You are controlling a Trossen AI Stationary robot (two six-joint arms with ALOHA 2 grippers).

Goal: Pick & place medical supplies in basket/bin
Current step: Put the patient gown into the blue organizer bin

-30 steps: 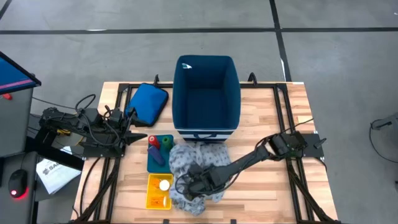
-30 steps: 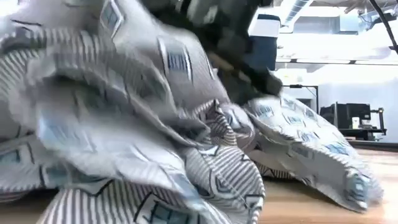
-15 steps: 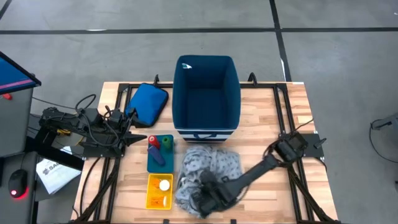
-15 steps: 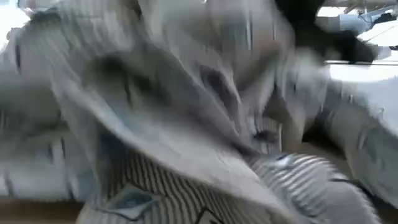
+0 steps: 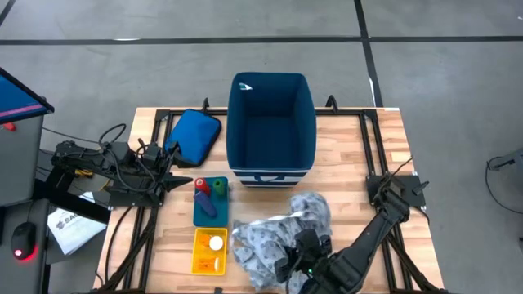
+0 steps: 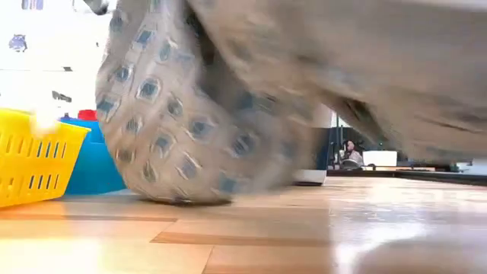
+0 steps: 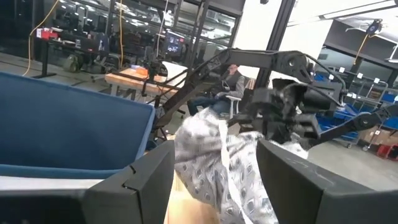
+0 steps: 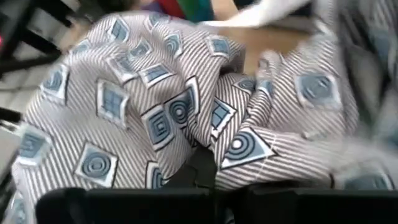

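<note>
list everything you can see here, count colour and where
gown: 1, grey patterned, bunched at the table's front, in front of the bin
bin: 1, navy, white-striped base, table's back centre
pouch: 1, blue, flat, left of the bin
blue tray: 1, front-left of the bin, holding red, green and dark-blue cylinders
yellow basket: 1, in front of the blue tray, holding a white-capped bottle
table: 1, light wood
mouse: 1, black with red light, off the table's left
left gripper: open, at the table's left edge
right gripper: shut on the gown at the table's front
</note>
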